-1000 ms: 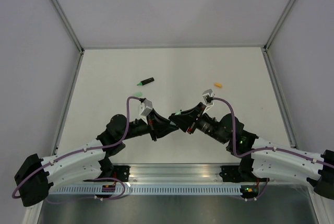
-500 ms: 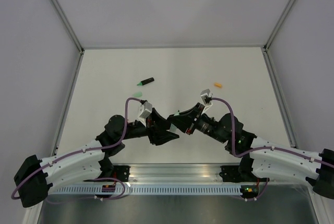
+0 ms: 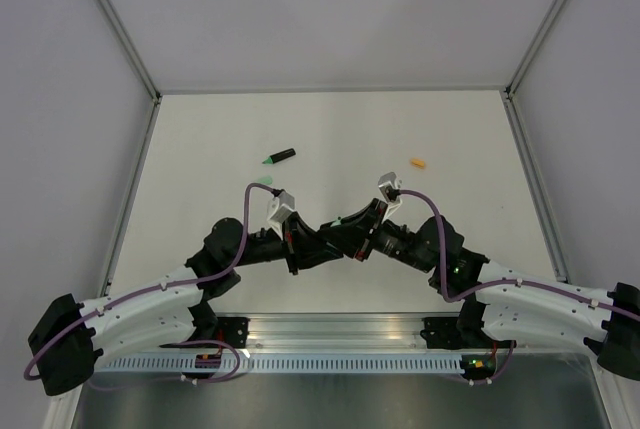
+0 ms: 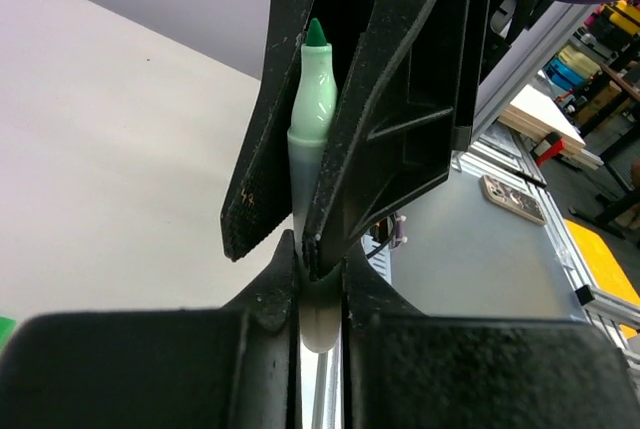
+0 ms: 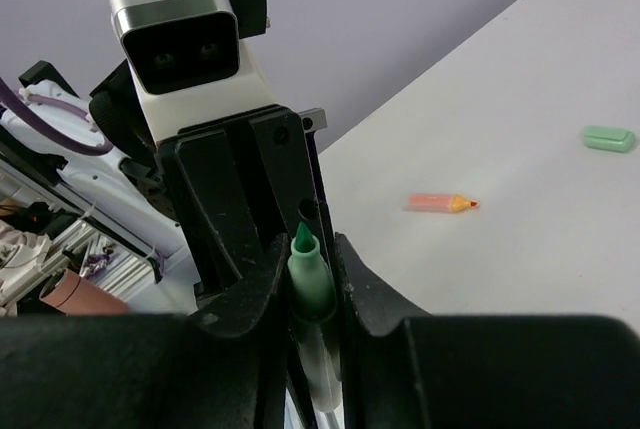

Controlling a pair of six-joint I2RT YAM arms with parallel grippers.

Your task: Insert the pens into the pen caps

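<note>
Left wrist view: the left gripper [image 4: 318, 274] is shut tight on the whitish end of the pale pen [image 4: 312, 109]. The right gripper [image 4: 288, 234] comes from the other side. Its two black fingers squeeze the same pen farther along, around its light green part. So both grippers hold this one pen. The pen's dark green tip is bare and sits between the right gripper's fingers.

From the right wrist, the pale pen stands between that gripper's fingers, with the left gripper right behind it. An orange pen [image 5: 438, 203] lies flat on the table [image 3: 350, 129], well apart from the pale pen. A green cap [image 5: 608, 138] lies well apart from the pale pen too.

From the top, the two grippers meet tip to tip in the middle. Only a tiny green bit of the pale pen shows between them. A black pen [image 3: 279, 157] with a green end lies far up and to the left of the pale pen. A small orange cap [image 3: 418, 162] lies up and to the right of the pale pen, well apart from it.
</note>
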